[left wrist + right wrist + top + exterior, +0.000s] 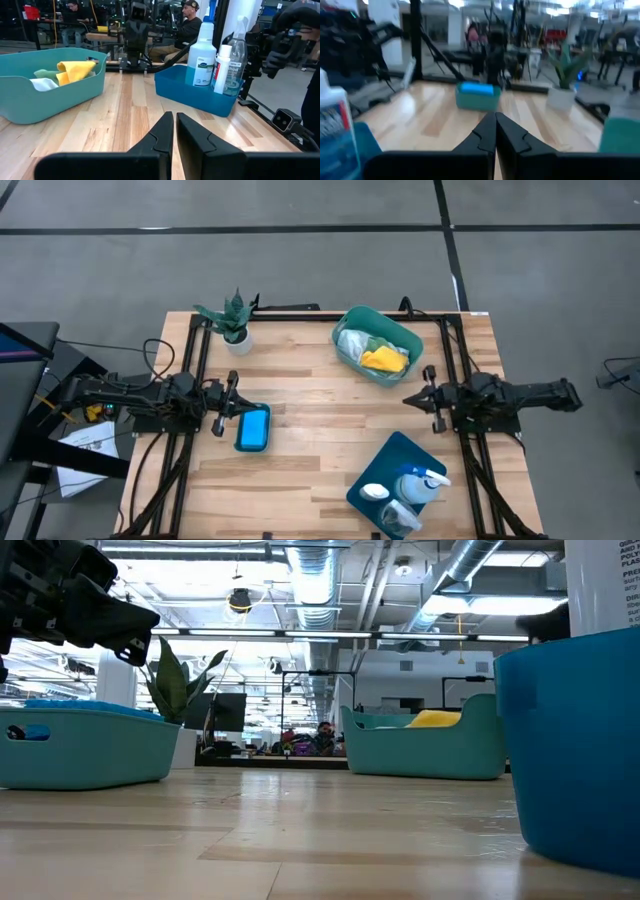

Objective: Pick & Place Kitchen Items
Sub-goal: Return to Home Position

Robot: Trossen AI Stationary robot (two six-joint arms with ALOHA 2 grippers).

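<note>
A teal tub at the far middle holds white, green and yellow cloths; the yellow one also shows in the left wrist view. A blue sponge lies in a small teal tray at the left. A blue bin at the near right holds a pale-blue spray bottle, a small white bottle and a larger clear bottle. My left gripper is shut and empty above the table, just beyond the tray. My right gripper is shut and empty between tub and bin.
A small potted green plant stands at the far left. Bare wood lies in the table's middle between the two grippers. People sit in the room beyond the table.
</note>
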